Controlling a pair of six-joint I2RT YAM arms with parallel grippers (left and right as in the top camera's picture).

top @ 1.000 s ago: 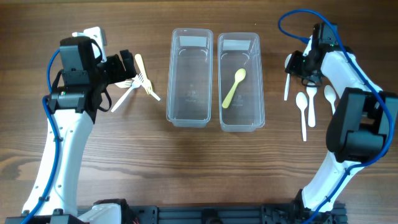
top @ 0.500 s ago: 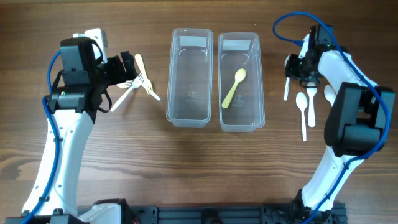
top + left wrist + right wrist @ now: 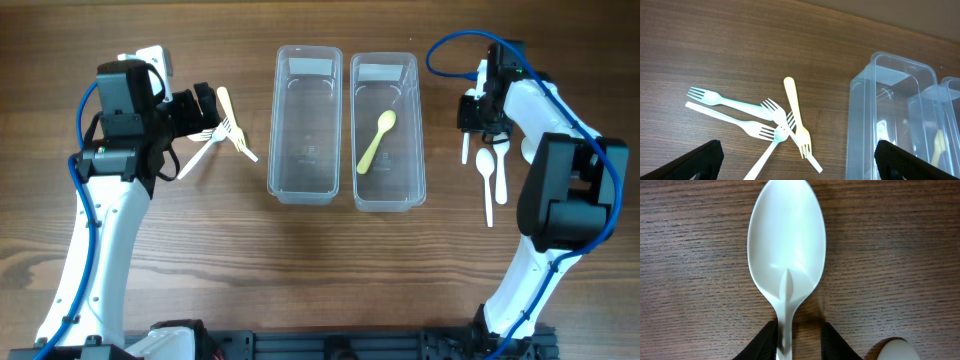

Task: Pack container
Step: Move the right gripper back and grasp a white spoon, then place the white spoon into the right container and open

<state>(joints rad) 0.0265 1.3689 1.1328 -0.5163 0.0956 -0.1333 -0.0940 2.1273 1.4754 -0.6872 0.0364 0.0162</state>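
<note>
Two clear containers stand side by side: the left one [image 3: 273, 150] holds nothing, the right one [image 3: 420, 150] holds a yellow spoon [image 3: 378, 140]. A yellow fork [image 3: 795, 115] and several white forks [image 3: 730, 102] lie crossed left of the containers [image 3: 225, 128]. My left gripper [image 3: 205, 108] hangs open above them [image 3: 797, 157]. My right gripper [image 3: 474, 112] is down at the table, its jaws [image 3: 799, 337] straddling the neck of a white spoon [image 3: 787, 245] that lies flat. The left jaw touches the handle; a gap shows at the right jaw.
More white spoons [image 3: 487, 170] lie on the wood just right of the one between my jaws, one bowl showing in the right wrist view [image 3: 897, 350]. The left container also shows in the left wrist view [image 3: 890, 115].
My right gripper has shifted a little lower over the white spoon, and its cable loop swung left. The left arm and forks have not moved.
</note>
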